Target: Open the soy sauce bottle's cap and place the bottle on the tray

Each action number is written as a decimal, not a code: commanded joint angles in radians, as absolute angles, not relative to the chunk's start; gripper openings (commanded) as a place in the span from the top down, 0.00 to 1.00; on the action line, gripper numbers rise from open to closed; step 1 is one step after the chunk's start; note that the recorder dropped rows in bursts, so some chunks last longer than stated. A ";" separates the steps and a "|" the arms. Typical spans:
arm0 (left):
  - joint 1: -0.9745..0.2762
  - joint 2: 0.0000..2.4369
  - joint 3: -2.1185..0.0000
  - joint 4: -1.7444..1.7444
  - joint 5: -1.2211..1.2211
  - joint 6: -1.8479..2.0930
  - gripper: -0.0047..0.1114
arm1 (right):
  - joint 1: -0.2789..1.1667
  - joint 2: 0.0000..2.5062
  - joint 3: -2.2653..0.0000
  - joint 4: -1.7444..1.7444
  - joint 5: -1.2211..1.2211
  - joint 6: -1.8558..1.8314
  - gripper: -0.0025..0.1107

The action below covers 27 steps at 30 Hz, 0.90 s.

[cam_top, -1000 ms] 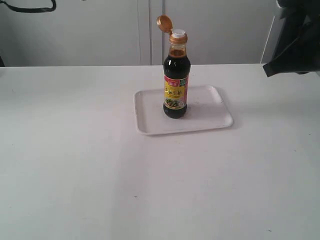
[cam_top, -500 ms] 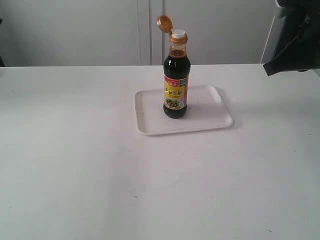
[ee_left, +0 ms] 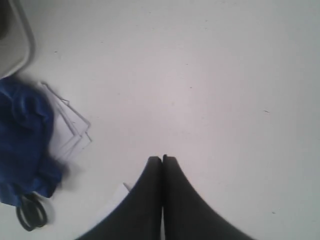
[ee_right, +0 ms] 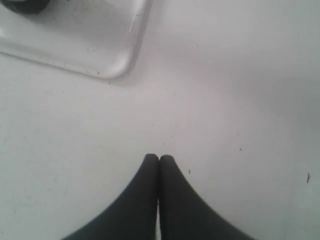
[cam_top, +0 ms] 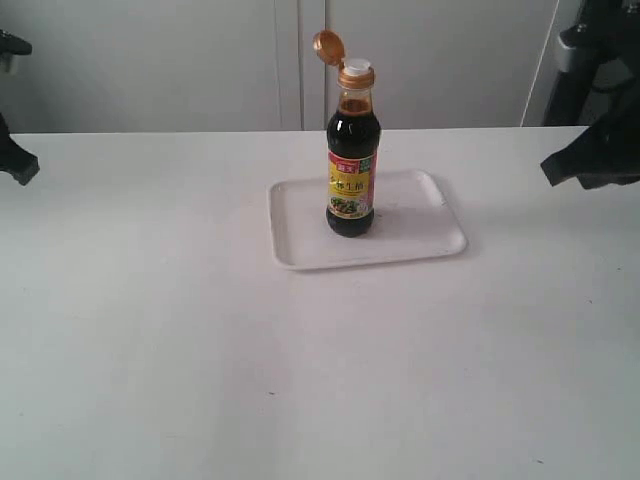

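White worktop (cam_top: pixel 150 350), pale cabinet doors behind. We see the soy sauce bottle (cam_top: pixel 351 160) upright on the tray (cam_top: pixel 420 240), near its middle, with the cap (cam_top: pixel 328 45) flipped open and tilted back off the white spout. Left end effector (ee_left: pixel 162 159) is pinched closed, empty, over bare worktop near a blue cloth (ee_left: pixel 22 140), papers and scissors. Right end effector (ee_right: pixel 159 158) is also closed, empty, just off a tray corner.

My exterior camera faces the table (cam_top: pixel 200 350) from in front, slightly raised, both wrist cameras look steeply down, the right sharing the tray (ee_right: pixel 100 55) corner.
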<state>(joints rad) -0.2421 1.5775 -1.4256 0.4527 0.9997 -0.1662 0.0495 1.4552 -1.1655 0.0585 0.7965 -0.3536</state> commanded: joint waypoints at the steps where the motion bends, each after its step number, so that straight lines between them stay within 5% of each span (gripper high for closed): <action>1: -0.242 1.503 -1.381 0.347 1.013 -0.157 0.96 | 0.048 1.439 -1.165 0.037 0.872 -0.306 0.98; 27: -0.242 1.000 -0.799 0.315 0.592 -0.265 0.96 | 0.050 0.936 -0.731 0.112 0.391 -0.293 0.98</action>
<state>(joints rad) -0.2421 1.0548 -0.8413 0.3183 0.6286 -0.2336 0.0495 1.0035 -0.7735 0.0993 0.4326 -0.2933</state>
